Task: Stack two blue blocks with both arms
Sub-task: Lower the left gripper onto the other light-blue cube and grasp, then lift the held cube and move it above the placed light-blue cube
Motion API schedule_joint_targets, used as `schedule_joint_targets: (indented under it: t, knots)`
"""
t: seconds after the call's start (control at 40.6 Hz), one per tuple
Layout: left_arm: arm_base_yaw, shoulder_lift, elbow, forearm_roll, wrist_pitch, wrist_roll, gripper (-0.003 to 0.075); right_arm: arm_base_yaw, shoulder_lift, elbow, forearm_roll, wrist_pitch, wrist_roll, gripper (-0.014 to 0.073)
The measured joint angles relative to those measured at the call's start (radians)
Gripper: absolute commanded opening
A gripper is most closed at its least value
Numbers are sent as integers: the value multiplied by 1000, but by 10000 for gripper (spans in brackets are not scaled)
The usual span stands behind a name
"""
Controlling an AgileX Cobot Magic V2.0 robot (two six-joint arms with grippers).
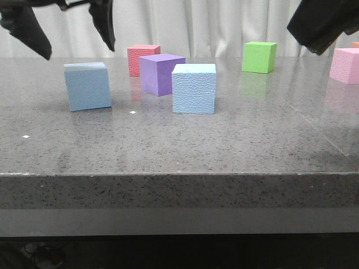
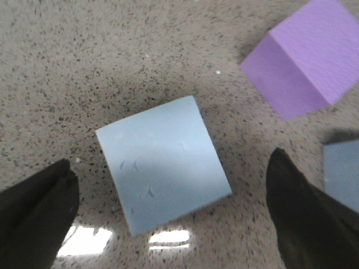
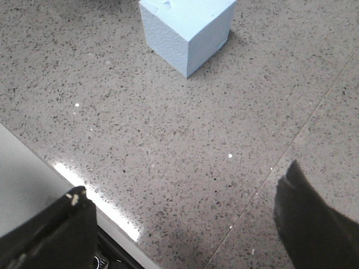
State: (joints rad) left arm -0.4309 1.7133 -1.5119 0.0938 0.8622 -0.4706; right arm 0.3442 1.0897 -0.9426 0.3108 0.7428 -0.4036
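Front view with both wrist views. We see the two blue blocks standing apart on the grey bench, neither yet stacked: the left blue block (image 1: 87,86) sits toward the bench's left edge, and the right blue block (image 1: 194,88) stands near the bench's middle, just in front of the purple cube (image 1: 160,73).

The left gripper (image 1: 70,29) hangs above the left blue block, its fingers spread wide and holding nothing. In the left wrist view this block (image 2: 162,162) lies between the two black fingers (image 2: 39,216), almost centred under the claw, but its faces are turned at a slant to the line joining the fingertips (a cube has no long axis, so this twist is what matters). We judge that the coming descent calls for a wrist turn, or a grasp across the slanted faces.

The right gripper (image 3: 185,221) is also spread and empty; it hangs near the bench's front edge, well apart from the right blue block (image 3: 188,31), which lies ahead of its fingers. We judge the left arm is nearer to a grasp.
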Motion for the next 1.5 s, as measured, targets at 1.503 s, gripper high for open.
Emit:
schedule_joint_targets:
  t: [1.503]
  knots:
    - [-306,146,-342,137,88,-50,433,0,0,0,0,1,-2,644]
